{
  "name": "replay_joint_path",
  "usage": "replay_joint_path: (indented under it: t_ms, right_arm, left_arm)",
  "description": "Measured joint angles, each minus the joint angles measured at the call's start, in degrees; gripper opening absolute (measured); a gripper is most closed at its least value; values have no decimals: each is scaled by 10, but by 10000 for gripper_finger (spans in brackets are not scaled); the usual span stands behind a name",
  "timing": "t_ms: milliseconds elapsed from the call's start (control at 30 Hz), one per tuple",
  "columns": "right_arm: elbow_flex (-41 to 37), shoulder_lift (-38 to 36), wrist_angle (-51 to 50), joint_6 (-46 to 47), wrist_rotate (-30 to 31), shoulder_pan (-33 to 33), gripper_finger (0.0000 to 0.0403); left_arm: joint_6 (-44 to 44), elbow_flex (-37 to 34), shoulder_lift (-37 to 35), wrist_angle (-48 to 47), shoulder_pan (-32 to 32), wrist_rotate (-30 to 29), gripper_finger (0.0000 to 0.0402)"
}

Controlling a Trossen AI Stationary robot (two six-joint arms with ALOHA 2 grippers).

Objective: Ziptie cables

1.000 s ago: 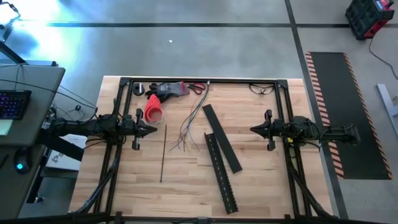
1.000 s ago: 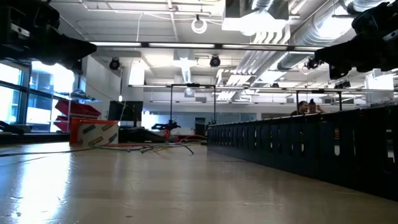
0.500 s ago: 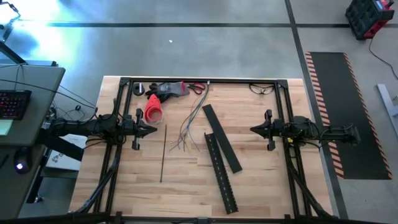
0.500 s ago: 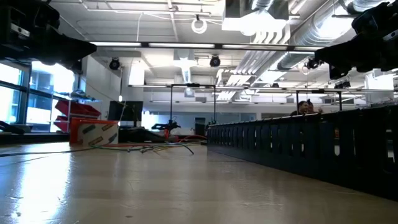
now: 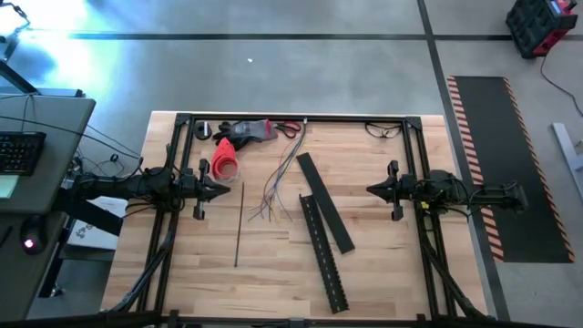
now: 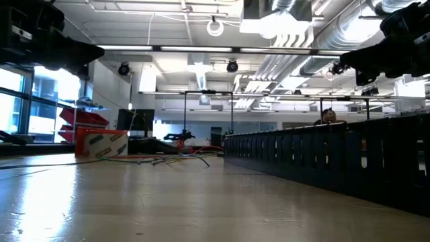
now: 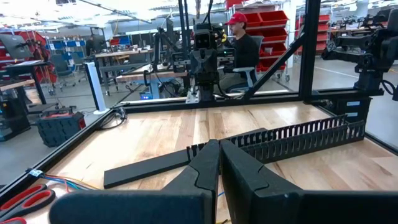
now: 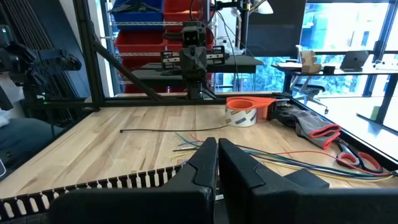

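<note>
— So, where do the cables lie?

— On the wooden surface, fanned out loose, ahead of the left pincer and nearer to it than to the right pincer, which faces it from across the surface. Nothing touches them yet.

— And the pincers themselves?

— Both hang above the surface at mid-height, each with its fingers pressed together and holding nothing. The wrist views show the two dark fingers meeting at the tips.

— What sits around the wires?

— A thin dark zip tie lies just ahead of the left pincer, between it and the cables. Beyond the cables, toward the right pincer, lie a flat black bar and a long toothed channel. A red tape roll, a grey glove and scissors rest further off, near the far edge.

— How should the first move go?

— I'd judge gathering comes first: spread the left fingers, come down where the strands run closest together, and pinch them all. They are hair-thin, so a stray one will likely slip out; close low against the surface and avoid the zip tie.
</note>
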Motion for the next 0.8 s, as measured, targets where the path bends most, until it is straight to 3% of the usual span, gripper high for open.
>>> replay_joint_path:
  t_ms: [400, 500, 600, 700, 800]
  right_arm:
    - [0, 0, 0, -1, 0, 0, 0]
    - [0, 0, 9, -90, 12, -1, 0]
    - [0, 0, 77, -93, 17, -2, 0]
    - [0, 0, 177, 13, -10, -1, 0]
    - [0, 0, 254, 44, 32, -3, 0]
  left_arm:
    - [0, 0, 0, 0, 0, 0, 0]
    - [0, 0, 0, 0, 0, 0, 0]
    - [0, 0, 0, 0, 0, 0, 0]
    - [-1, 0, 0, 2, 0, 0, 0]
    - [-14, 0, 0, 10, 0, -1, 0]
